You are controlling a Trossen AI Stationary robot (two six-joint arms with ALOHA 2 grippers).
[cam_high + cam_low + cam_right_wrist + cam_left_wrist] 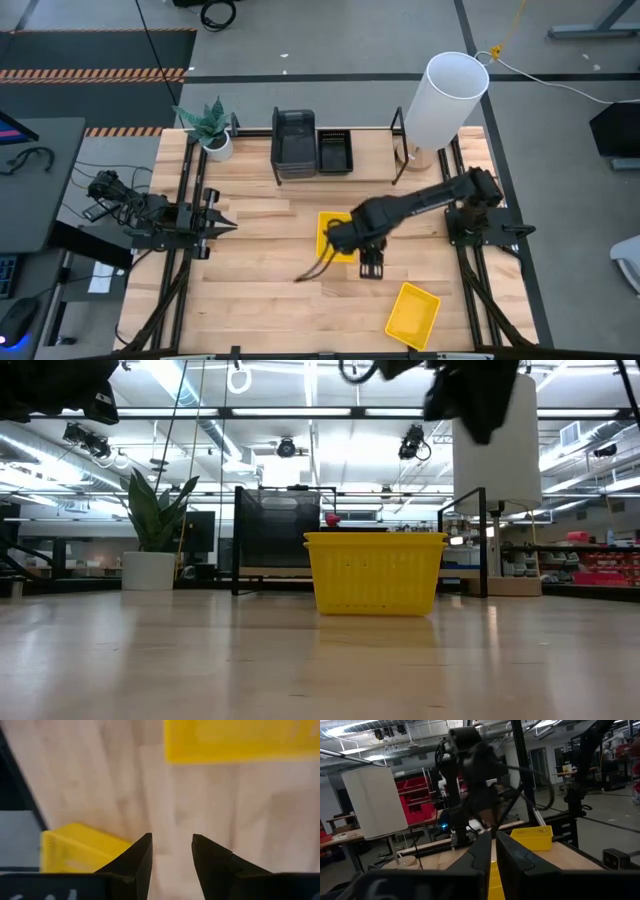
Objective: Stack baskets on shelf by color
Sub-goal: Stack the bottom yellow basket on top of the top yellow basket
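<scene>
Light-wood bench (260,300) has bare planks along its left half. Right hand (371,268) hovers mid-bench, fingers apart, gripping nothing, just beside one yellow basket (335,236); another yellow basket (413,314) lies near the front edge. Grey basket (293,142) and black basket (334,152) sit on the shelf (370,150). Left hand (222,226) waits at the left edge, fingers closed, empty.

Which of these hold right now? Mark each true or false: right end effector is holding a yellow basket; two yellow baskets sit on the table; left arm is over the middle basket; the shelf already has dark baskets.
1. The right end effector holds a yellow basket: false, it is open and empty.
2. Two yellow baskets lie on the table: true.
3. The left end effector is over the middle basket: false, it waits at the left side.
4. The shelf has dark baskets on it: true.
</scene>
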